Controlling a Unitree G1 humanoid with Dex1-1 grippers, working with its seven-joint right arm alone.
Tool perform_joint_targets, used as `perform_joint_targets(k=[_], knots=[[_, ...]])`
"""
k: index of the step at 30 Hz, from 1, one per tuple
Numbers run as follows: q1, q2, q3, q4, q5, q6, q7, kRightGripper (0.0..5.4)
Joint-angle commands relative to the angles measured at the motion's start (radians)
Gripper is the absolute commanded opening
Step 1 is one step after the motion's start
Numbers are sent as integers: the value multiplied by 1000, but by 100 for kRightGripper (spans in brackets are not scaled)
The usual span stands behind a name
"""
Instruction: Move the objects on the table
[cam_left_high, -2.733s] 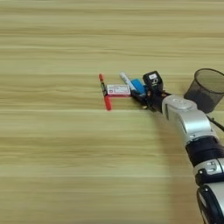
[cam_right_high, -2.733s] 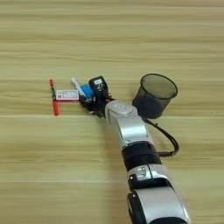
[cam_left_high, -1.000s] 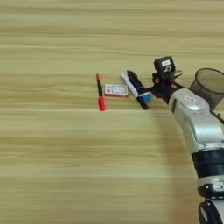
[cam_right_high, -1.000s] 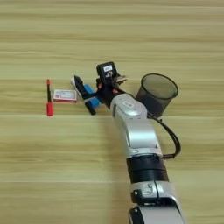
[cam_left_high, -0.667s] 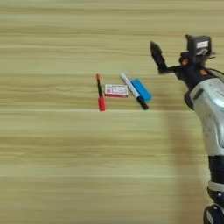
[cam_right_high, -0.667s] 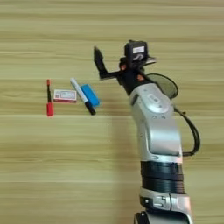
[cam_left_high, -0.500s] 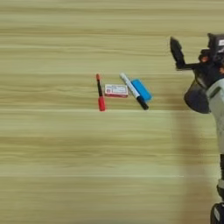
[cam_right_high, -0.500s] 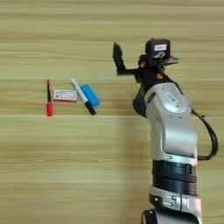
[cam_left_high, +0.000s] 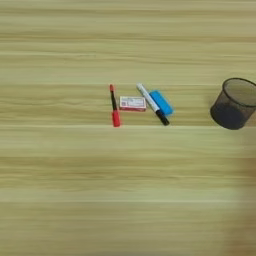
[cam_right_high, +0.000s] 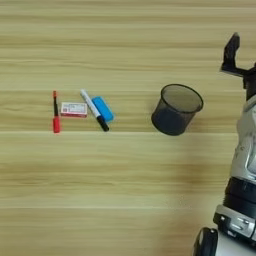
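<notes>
Four small items are laid in a row on the tabletop: a thin black pen with red cap, a small white-and-red box just right of it, then a white marker with black cap lying against a blue oblong block. A black mesh cup is seen upright, well apart to their right. The end effector is seen only at the right edge of the right eye view, raised beyond the cup with one black finger showing, and it is open.

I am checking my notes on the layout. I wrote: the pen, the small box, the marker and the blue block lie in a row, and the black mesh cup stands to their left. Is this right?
Not quite: the black mesh cup stands to the right of the row, as the right eye view shows. The rest holds: pen, small box, marker and blue block lie in a row.
</notes>
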Motion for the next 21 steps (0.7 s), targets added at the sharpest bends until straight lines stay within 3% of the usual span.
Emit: perform_joint_targets(k=[1,13,21], knots=[[-69,-63,13,49,-31,-42,-31,538],[-145,-107,73,461,-86,-106,-79,538],[-173,-131,72,572,-78,-163,-86,538]])
